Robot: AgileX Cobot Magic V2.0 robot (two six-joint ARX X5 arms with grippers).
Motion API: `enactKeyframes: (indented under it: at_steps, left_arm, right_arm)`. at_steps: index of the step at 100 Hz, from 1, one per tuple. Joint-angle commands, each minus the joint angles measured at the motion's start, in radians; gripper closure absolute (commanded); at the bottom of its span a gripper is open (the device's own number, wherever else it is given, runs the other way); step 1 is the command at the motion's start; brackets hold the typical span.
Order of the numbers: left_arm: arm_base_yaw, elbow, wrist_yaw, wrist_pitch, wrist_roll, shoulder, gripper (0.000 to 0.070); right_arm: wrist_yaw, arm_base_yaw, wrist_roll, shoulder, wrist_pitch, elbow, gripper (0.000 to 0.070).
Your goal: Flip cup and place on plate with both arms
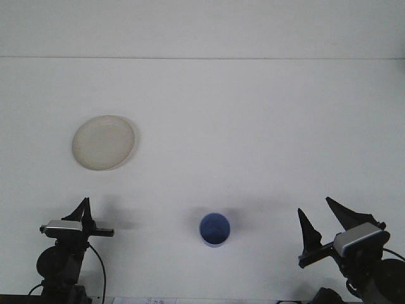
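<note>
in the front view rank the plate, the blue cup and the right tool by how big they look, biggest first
1. Right tool, though it sits nearest the camera, so its lead over the plate is unsure.
2. Plate.
3. Blue cup.

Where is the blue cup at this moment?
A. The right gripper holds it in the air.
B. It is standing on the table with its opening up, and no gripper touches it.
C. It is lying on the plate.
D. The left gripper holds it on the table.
B. The blue cup stands alone on the table, its opening up, apart from the plate, the left gripper and the right gripper.
</note>
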Motion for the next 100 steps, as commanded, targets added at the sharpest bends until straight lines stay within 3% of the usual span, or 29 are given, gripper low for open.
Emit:
enactKeyframes:
  at_steps: [1,24,30,45,58,68,83,100]
  left_arm:
    - [0.002,-0.019,-0.002,0.01,-0.009,-0.002,0.0687]
    - [0.002,-0.019,-0.001,0.01,-0.038,-0.002,0.0687]
    - [0.002,-0.019,-0.002,0.01,-0.087,-0.002,0.0687]
    - [0.002,-0.019,-0.002,0.01,-0.304,-0.002,0.0687]
    - [0.002,-0.019,-0.002,0.028,-0.376,-0.001,0.0687]
    - [0.002,-0.014,0.001,0.064,-0.488,-0.001,0.0689]
    - [0.002,0.1,0.034,0.016,-0.55,0.029,0.0688]
    - [0.002,0.329,0.102,-0.061,-0.509,0.193,0.0688]
  right_arm:
    - [-0.001,0.009,0.011,-0.057,0.031,-0.049,0.0231]
    - [-0.001,0.009,0.0,-0.19,0.036,-0.168,0.0231]
    - [-0.001,0.009,0.0,-0.197,0.036,-0.173,0.0231]
    - [-0.001,0.009,-0.002,-0.197,0.044,-0.173,0.0231]
    - [-0.001,0.009,-0.002,-0.197,0.058,-0.173,0.0231]
    - [-0.001,0.009,-0.003,-0.197,0.066,-0.173,0.0231]
    - [-0.001,0.009,-0.006,-0.197,0.066,-0.173,0.0231]
    - [-0.001,0.009,-0.024,-0.197,0.066,-0.173,0.0232]
